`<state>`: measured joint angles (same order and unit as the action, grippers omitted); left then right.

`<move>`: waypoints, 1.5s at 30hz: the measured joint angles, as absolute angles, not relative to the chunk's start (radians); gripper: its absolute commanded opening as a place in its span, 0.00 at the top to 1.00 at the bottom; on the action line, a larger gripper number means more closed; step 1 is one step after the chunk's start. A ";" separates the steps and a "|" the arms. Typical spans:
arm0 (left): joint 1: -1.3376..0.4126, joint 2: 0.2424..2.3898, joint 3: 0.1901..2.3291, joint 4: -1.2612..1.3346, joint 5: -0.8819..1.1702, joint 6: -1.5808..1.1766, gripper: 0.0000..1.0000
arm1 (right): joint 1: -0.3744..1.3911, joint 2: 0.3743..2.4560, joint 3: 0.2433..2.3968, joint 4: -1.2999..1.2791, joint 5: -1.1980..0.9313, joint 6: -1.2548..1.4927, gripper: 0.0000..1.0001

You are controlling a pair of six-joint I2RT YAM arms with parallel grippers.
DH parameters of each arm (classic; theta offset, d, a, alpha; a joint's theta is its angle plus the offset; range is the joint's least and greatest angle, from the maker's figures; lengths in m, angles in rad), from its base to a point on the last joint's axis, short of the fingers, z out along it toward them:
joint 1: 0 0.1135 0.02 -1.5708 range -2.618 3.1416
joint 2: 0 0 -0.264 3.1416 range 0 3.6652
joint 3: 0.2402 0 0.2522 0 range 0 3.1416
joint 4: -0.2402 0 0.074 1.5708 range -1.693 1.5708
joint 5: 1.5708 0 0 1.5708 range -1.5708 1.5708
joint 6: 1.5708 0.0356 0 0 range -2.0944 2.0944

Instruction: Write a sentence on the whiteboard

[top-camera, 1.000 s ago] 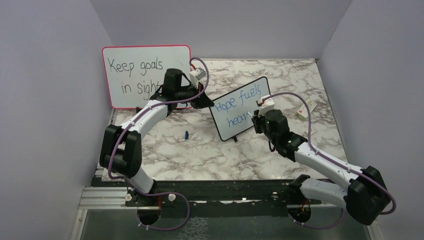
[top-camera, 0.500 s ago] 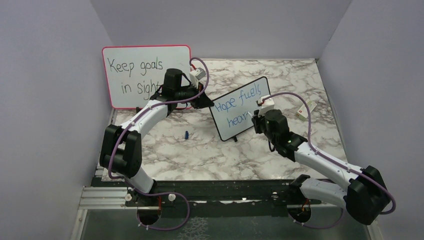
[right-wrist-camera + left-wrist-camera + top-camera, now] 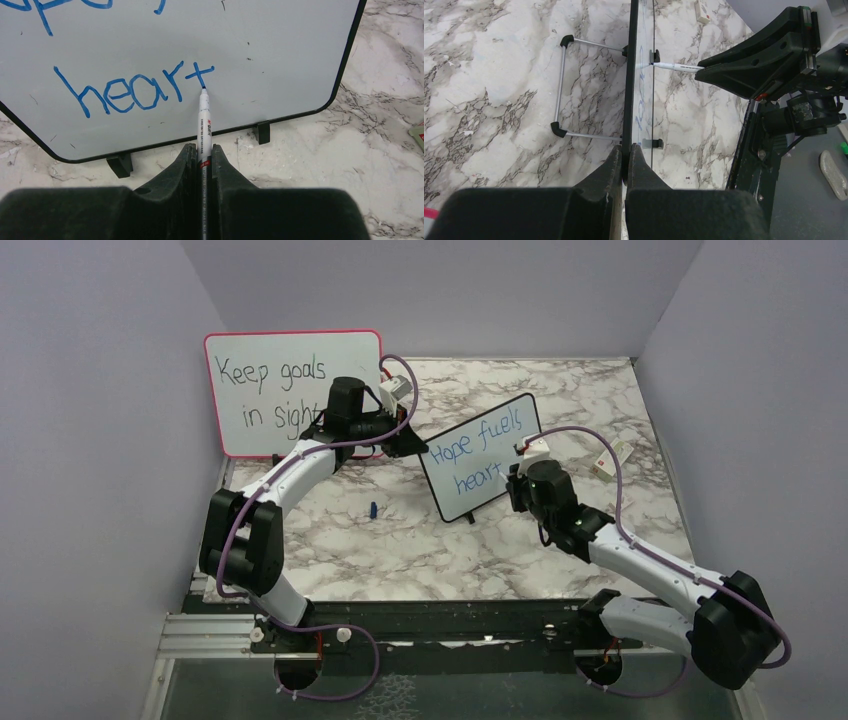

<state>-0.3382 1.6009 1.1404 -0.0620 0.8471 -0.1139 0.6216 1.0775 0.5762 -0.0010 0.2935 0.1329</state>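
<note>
Bracing whiteboard: left fingers pinched shut on its upper-left edge, likely so pen pressure couldn't tip it. Right fingers clamped on marker, tip touching board at foot of "t" in sentence. Board stood on its feet mid-table; "s." unwritten.

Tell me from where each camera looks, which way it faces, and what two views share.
Top external: above and behind the bases, looking down at the table, the whiteboard and a pink-framed board; left arm and right arm show.
Left wrist: on the left gripper, looking along the whiteboard's edge, which it clamps.
Right wrist: on the right gripper, facing the board's front; it holds the marker at the blue sentence.
Shared: both wrist views show the marker's tip at the board.
</note>
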 measured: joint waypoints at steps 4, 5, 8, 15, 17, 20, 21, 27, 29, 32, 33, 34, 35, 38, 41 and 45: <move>-0.338 1.601 1.141 -0.062 0.847 -0.114 1.00 | 0.622 1.080 0.576 -0.002 0.294 0.136 0.99; -0.338 1.601 1.141 -0.062 0.847 -0.114 1.00 | 0.622 1.080 0.576 -0.002 0.294 0.137 0.99; -0.338 1.601 1.141 -0.062 0.847 -0.114 1.00 | 0.622 1.081 0.577 -0.002 0.298 0.138 0.99; -0.338 1.601 1.141 -0.062 0.847 -0.114 1.00 | 0.622 1.084 0.577 -0.002 0.305 0.138 0.99; -0.338 1.601 1.141 -0.062 0.847 -0.114 1.00 | 0.622 1.085 0.577 -0.002 0.305 0.137 1.00; -0.338 1.602 1.142 -0.062 0.847 -0.114 1.00 | 0.622 1.085 0.577 -0.002 0.306 0.137 0.99; -0.338 1.603 1.143 -0.062 0.847 -0.114 1.00 | 0.622 1.086 0.577 -0.002 0.308 0.137 0.99; -0.338 1.603 1.143 -0.062 0.847 -0.114 1.00 | 0.622 1.092 0.577 -0.003 0.321 0.131 0.99; -0.339 1.603 1.143 -0.062 0.847 -0.114 1.00 | 0.622 1.097 0.577 -0.004 0.327 0.130 0.99; -0.340 1.603 1.144 -0.062 0.847 -0.114 1.00 | 0.620 1.099 0.578 -0.003 0.329 0.128 0.99; -0.340 1.603 1.144 -0.062 0.847 -0.115 1.00 | 0.620 1.100 0.579 -0.003 0.329 0.126 0.99; -0.340 1.603 1.144 -0.062 0.847 -0.114 1.00 | 0.620 1.101 0.580 -0.003 0.329 0.124 0.99; -0.340 1.603 1.144 -0.062 0.847 -0.114 1.00 | 0.620 1.102 0.581 -0.003 0.329 0.121 0.99; -0.341 1.604 1.144 -0.065 0.847 -0.115 1.00 | 0.615 1.106 0.583 0.002 0.332 0.112 0.99; -0.341 1.604 1.144 -0.065 0.847 -0.115 1.00 | 0.611 1.109 0.584 0.002 0.340 0.103 0.99; -0.341 1.604 1.144 -0.068 0.847 -0.115 1.00 | 0.606 1.109 0.584 0.007 0.342 0.094 0.99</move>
<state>-0.3408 1.6039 1.1442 -0.0677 0.8467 -0.1146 0.6064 1.1091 0.5842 0.0071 0.3424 0.0944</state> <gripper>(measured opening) 0.020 0.156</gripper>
